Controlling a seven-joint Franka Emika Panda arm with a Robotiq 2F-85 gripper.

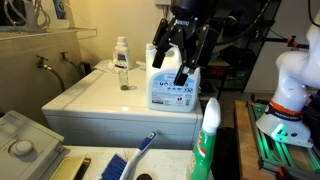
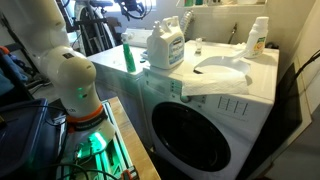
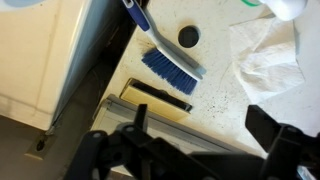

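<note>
Wrist view shows my fingers [image 3: 285,150] spread apart, holding nothing. In an exterior view the gripper [image 1: 172,66] hangs in front of the detergent jug [image 1: 170,92], which stands upright on the washing machine [image 1: 95,100], near its top's edge. I'd centre over the handle and descend straight, so the jug isn't nudged off the machine.

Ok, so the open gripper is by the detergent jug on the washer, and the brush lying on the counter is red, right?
No, the brush is blue, not red; the wrist view shows it. The rest holds: the open gripper is by the detergent jug on the washer.
</note>
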